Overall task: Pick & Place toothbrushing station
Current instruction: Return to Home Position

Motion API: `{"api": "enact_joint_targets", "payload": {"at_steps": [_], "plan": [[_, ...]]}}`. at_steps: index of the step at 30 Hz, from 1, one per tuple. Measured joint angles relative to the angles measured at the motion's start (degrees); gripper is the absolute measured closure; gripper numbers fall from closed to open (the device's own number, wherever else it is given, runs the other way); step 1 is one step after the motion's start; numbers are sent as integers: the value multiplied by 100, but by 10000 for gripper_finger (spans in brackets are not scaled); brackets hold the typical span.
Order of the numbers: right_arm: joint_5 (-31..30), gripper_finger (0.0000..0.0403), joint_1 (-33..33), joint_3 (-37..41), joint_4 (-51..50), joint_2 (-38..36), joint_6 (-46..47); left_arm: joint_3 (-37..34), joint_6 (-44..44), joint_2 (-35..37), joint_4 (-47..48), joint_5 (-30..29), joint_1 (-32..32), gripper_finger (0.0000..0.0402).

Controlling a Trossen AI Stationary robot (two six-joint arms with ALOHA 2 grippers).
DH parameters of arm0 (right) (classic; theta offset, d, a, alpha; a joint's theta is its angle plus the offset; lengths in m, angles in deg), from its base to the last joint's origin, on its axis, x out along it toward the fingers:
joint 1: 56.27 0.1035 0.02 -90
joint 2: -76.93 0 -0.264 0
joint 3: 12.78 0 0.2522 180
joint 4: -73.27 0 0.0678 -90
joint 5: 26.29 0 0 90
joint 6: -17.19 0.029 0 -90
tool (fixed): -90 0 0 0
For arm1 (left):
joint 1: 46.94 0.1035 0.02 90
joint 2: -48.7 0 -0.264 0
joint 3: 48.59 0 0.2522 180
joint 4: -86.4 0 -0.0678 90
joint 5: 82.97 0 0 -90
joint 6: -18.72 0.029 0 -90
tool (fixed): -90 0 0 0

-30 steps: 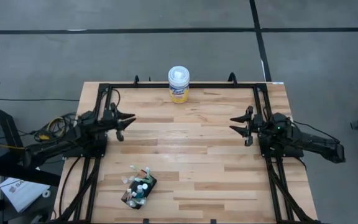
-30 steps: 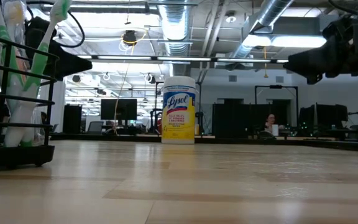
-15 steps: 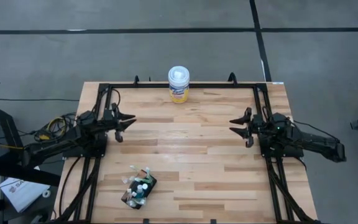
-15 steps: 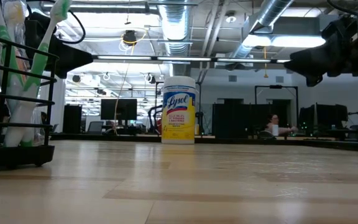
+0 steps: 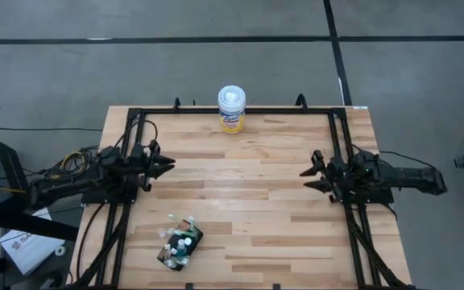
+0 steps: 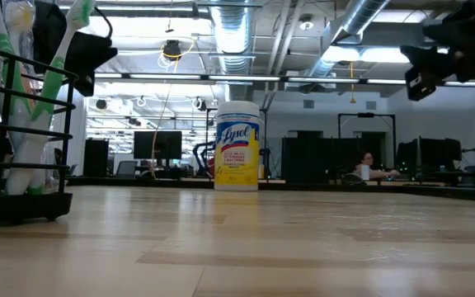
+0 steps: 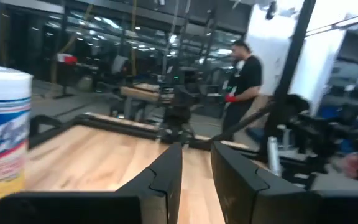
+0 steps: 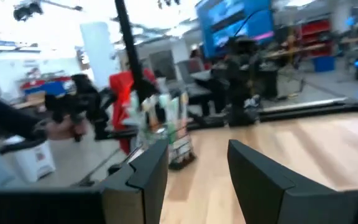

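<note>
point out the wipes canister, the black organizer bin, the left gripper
wipes canister [image 5: 232,99]: high view, on its white lid
black organizer bin [image 6: 23,208]: low view, on its base
left gripper [image 5: 167,164]: high view, midway between its fingertips

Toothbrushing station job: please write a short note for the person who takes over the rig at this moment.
Left gripper: fingers slightly apart, empty, over the table's left side.
Right gripper: fingers open, empty, over the right side.
Toothbrushing station: on the left, near the edge opposite the wipes canister; toothbrushes stand in it.
Left: probably only parking both arms.
</note>
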Motion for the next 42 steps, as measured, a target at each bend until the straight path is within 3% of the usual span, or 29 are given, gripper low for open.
{"api": "enact_joint_targets", "payload": {"at_steps": [6, 9, 24, 42], "plan": [[-625, 246, 487, 0, -436, 1, -121, 0, 722, -300, 42, -1094, -551, 321], [-619, 246, 609, 0, -619, 3, -97, 0, 776, -595, 49, -1422, -576, 321], [-619, 246, 767, 2, -644, 3, -96, 0, 364, -1836, 35, -1444, -566, 321], [-619, 246, 764, 2, -646, 3, -95, 0, 364, -1998, 18, -1443, -566, 321]]}}
